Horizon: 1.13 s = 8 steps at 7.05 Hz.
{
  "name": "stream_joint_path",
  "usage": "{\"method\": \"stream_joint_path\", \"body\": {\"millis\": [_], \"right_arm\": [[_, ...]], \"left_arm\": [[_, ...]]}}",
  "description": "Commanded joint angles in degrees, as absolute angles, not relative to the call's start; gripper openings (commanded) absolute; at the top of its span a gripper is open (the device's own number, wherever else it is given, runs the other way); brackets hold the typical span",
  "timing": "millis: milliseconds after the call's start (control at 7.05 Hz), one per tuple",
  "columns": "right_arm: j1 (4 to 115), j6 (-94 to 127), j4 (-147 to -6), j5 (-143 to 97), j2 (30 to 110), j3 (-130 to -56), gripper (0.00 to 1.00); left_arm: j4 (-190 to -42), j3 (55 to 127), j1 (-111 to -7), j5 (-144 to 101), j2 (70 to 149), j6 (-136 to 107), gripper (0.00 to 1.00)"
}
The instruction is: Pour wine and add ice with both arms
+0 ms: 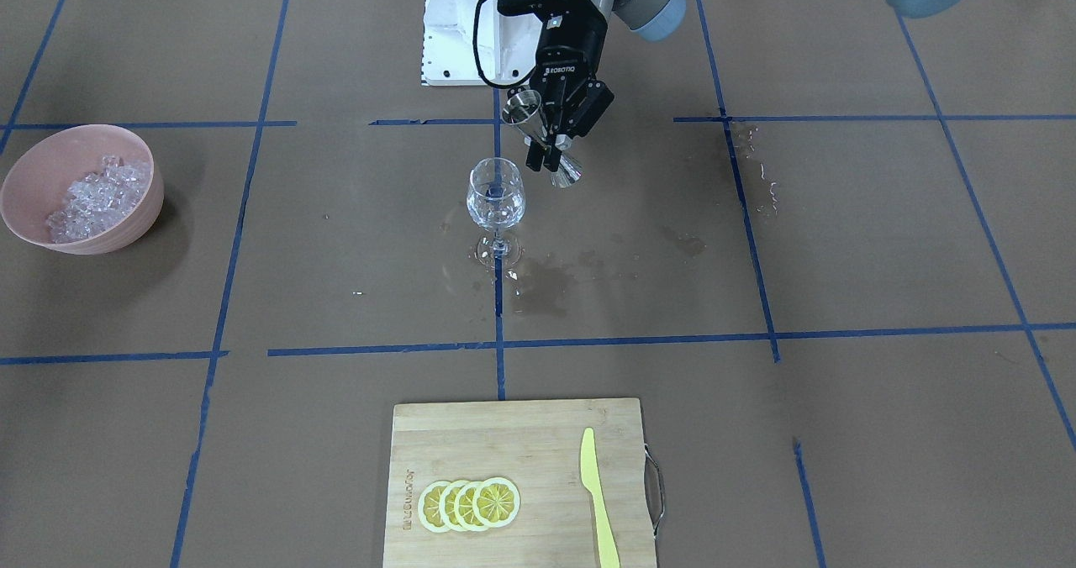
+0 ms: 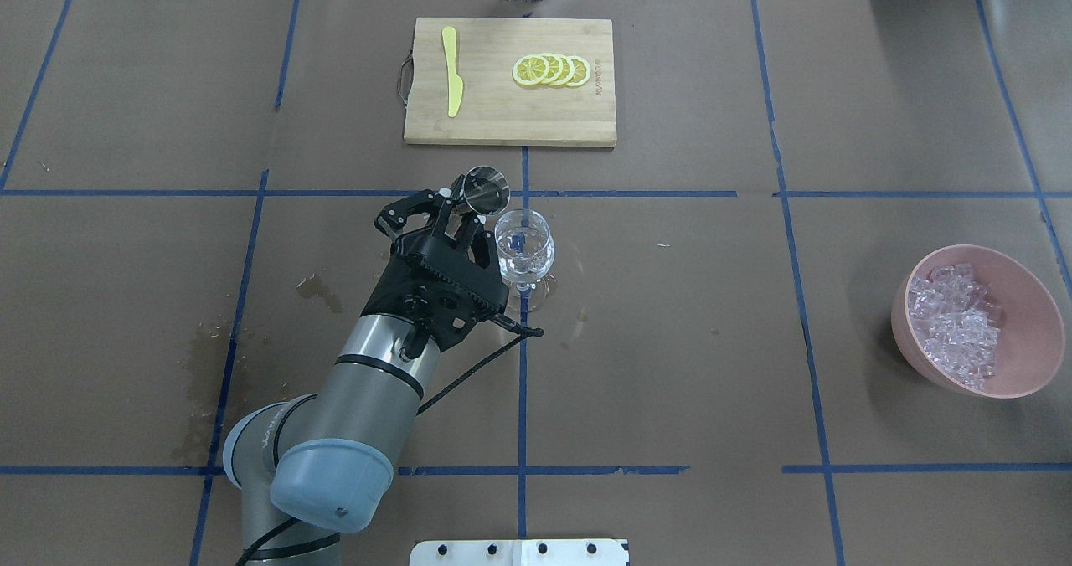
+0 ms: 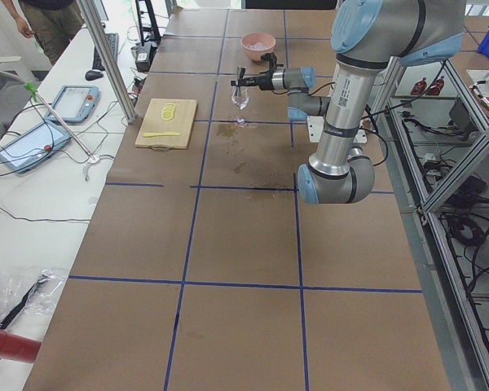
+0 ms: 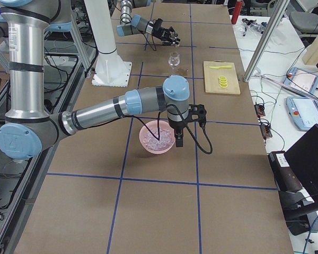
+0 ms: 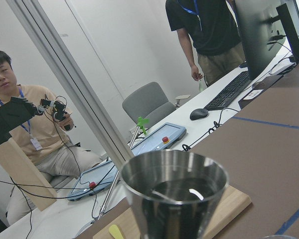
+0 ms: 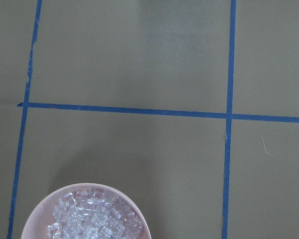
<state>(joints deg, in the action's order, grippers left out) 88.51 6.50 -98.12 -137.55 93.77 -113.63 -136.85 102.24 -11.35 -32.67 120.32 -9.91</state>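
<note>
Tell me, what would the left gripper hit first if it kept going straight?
Probably the board: the left gripper, holding a jigger, points past the glass toward it. Height is unclear; it might meet bare table first.

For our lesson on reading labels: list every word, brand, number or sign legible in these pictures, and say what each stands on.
"ROBOTIQ": on the black body of the left gripper, which holds the steel jigger; upright in the front-facing view.
Burnt-in mark along an edge of the cutting board: too blurred to read.
Round logo on a blue joint cap of the right arm: letters not legible.
No numbers readable.
</note>
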Motion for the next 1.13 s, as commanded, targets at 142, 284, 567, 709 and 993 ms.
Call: {"method": "stream_joint_path", "body": {"millis": [142, 284, 567, 709, 993], "right_arm": [[88.51, 6.50, -97.91, -137.64, 94.30, -113.99, 1.00], [88.51, 6.50, -97.74, -137.64, 94.57, -113.99, 1.00], [88.51, 6.50, -97.65, -137.72, 94.57, -114.08, 1.00], [88.51, 6.50, -97.65, -138.16, 94.66, -114.17, 1.00], [88.51, 6.59, -97.56, -138.34, 95.27, -115.30, 1.00]], "left_arm": [[-136.49, 102.13, -12.91, -32.70, 120.50, -1.44, 0.00], [-136.49, 102.04, -13.35, -32.61, 120.50, 0.86, 0.00], [-133.61, 101.78, -13.54, -32.61, 120.59, 2.02, 0.00], [-132.38, 101.60, -13.54, -32.61, 120.59, 2.37, 0.00], [-131.66, 101.51, -13.54, -32.43, 120.67, 6.67, 0.00]]}}
